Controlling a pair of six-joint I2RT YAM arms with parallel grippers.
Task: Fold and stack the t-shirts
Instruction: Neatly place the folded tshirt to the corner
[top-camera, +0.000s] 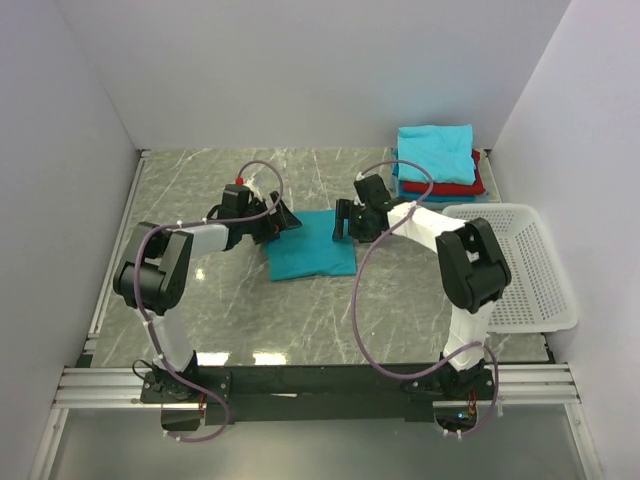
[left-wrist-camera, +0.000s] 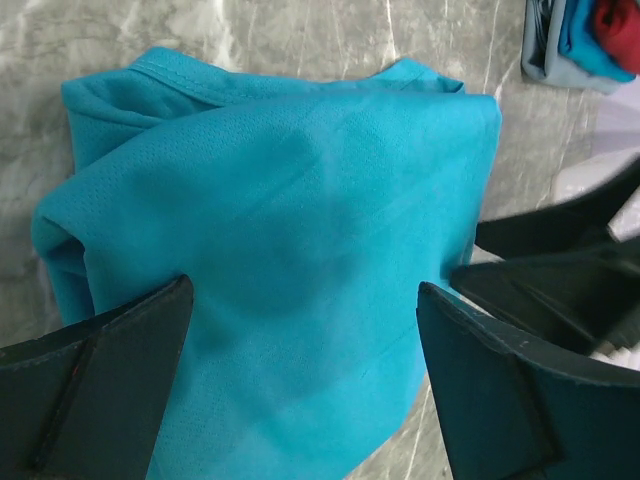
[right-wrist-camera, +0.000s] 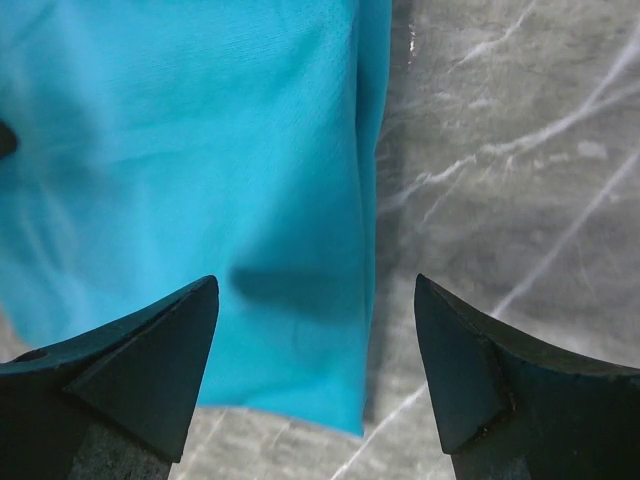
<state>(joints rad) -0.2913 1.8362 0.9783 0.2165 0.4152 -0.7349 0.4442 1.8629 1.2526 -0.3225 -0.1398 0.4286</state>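
Note:
A folded teal t-shirt (top-camera: 310, 246) lies flat in the middle of the table. My left gripper (top-camera: 284, 218) hovers over its far left corner, jaws wide open and holding nothing. In the left wrist view the t-shirt (left-wrist-camera: 280, 210) fills the space under the left gripper (left-wrist-camera: 305, 290). My right gripper (top-camera: 345, 222) stands at the shirt's far right corner, also open and empty. In the right wrist view the right gripper (right-wrist-camera: 315, 285) straddles the edge of the t-shirt (right-wrist-camera: 200, 170). A stack of folded t-shirts (top-camera: 437, 160), teal over red over blue, sits at the back right.
A white lattice basket (top-camera: 520, 270) stands at the right edge of the marble table (top-camera: 200, 190). White walls close in the back and both sides. The right arm's dark fingers (left-wrist-camera: 560, 270) show at the right of the left wrist view, with the stack (left-wrist-camera: 585, 40) beyond them.

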